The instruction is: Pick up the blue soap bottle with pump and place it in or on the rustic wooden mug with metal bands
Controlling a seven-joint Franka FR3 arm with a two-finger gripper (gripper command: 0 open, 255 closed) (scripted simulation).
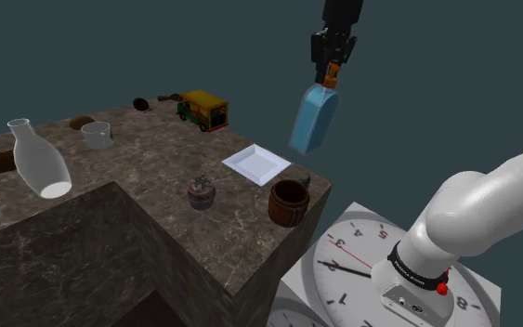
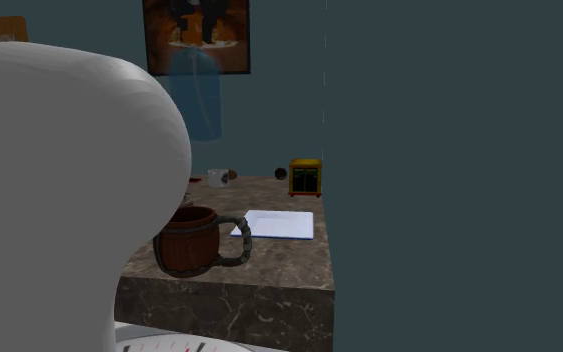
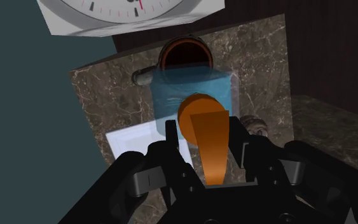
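My gripper (image 1: 332, 71) is shut on the orange pump (image 3: 206, 139) of a translucent blue soap bottle (image 1: 313, 119), which hangs high in the air above the table's near right corner. In the wrist view the black fingers (image 3: 171, 136) clasp the pump on both sides, with the bottle body (image 3: 193, 94) below them. The brown banded mug (image 1: 288, 202) stands upright at the table corner, well below the bottle. Along the gripper's line of sight the mug's open mouth (image 3: 184, 53) lies just past the bottle. The second exterior view shows the bottle (image 2: 197, 96) above the mug (image 2: 194, 240).
A flat white tray (image 1: 257, 163) lies beside the mug. On the marble table (image 1: 157, 167) also stand a small pot (image 1: 201, 193), a yellow-green toy truck (image 1: 203, 109), a white cup (image 1: 97, 136) and a tilted white vase (image 1: 39, 160). The stand shows a clock face (image 1: 361, 269).
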